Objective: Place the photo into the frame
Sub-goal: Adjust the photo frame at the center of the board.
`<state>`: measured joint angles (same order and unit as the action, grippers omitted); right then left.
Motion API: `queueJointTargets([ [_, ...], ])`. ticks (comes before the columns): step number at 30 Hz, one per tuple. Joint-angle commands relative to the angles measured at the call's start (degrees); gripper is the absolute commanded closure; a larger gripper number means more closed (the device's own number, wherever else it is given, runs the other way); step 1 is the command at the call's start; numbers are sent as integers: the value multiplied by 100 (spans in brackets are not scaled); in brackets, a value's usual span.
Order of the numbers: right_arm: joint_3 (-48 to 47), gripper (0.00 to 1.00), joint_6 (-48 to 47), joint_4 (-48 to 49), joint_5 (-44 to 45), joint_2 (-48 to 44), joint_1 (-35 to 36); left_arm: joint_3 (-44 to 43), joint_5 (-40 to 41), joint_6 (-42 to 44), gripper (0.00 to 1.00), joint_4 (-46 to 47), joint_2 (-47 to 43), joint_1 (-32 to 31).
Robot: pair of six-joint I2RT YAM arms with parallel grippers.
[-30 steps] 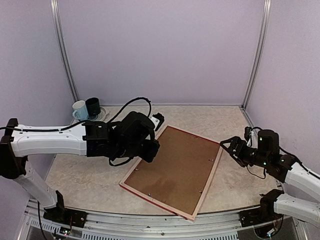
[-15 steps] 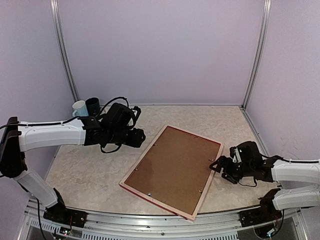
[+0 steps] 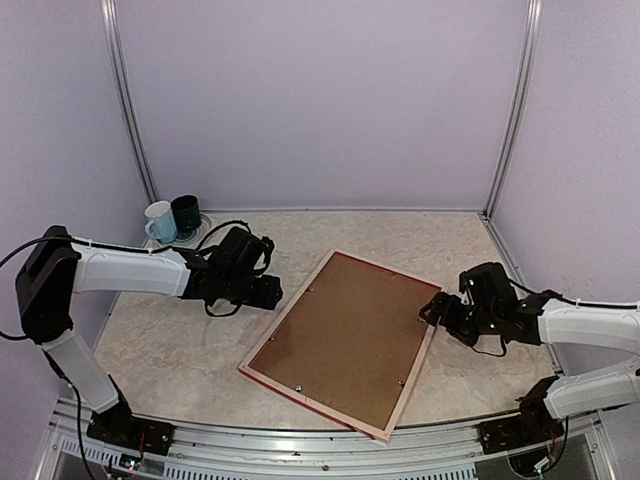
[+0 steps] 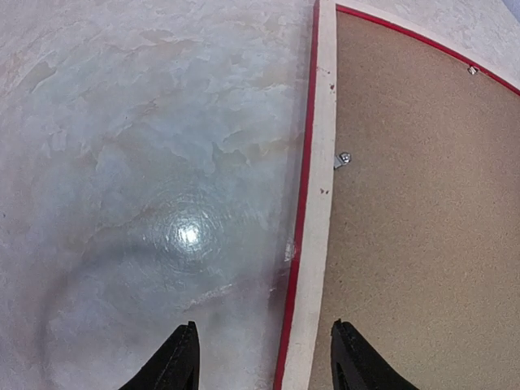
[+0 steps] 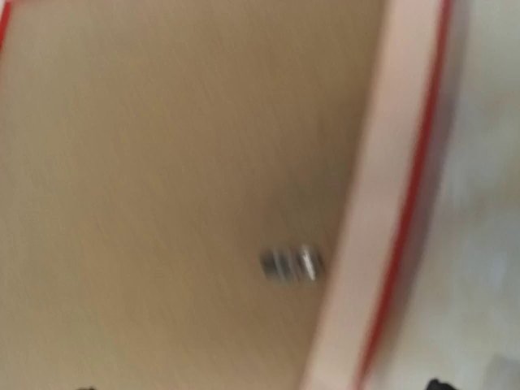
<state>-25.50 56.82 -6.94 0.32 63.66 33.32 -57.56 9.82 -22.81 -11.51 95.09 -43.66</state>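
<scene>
Frame flat, back side up: thin rectangular pale-wood rim, red outer edge. Matte brown fibreboard backing sits inside it, with a small metal tab at the rim's inner side. Table glossy, marbled. Left gripper part open, empty, tips straddling frame's left rim. Right gripper at frame's right rim; wrist view blurred, tips look spread, nothing held.

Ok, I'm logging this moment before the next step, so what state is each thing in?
frame: flat on the table, back side up.
backing board: seated inside the frame.
photo: not visible.
left gripper: open, one finger either side of the frame's rim.
right gripper: open, low at the frame's opposite rim; its wrist view is blurred.
pale mug: upright.
dark mug: upright, beside the pale mug.
</scene>
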Motion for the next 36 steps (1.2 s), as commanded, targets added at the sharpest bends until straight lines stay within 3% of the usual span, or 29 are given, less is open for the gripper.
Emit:
queueJointTargets([
  [1, -879, 12, -642, -796, 1087, 475, 69, 110, -47, -66, 45, 384, 106, 15],
  [5, -1255, 13, -708, -1087, 1428, 1019, 69, 105, -79, -40, 44, 411, 189, 16],
  [13, -847, 13, -453, -461, 805, 1127, 69, 454, -585, -128, 37, 827, 272, 20],
  [24, -1228, 20, -634, 65, 539, 1979, 61, 830, -1195, -224, 34, 1377, 593, 15],
  [36, -2738, 31, -1436, 213, -167, 3386, -418, 1412, -1476, -576, 34, 1778, 385, -277],
])
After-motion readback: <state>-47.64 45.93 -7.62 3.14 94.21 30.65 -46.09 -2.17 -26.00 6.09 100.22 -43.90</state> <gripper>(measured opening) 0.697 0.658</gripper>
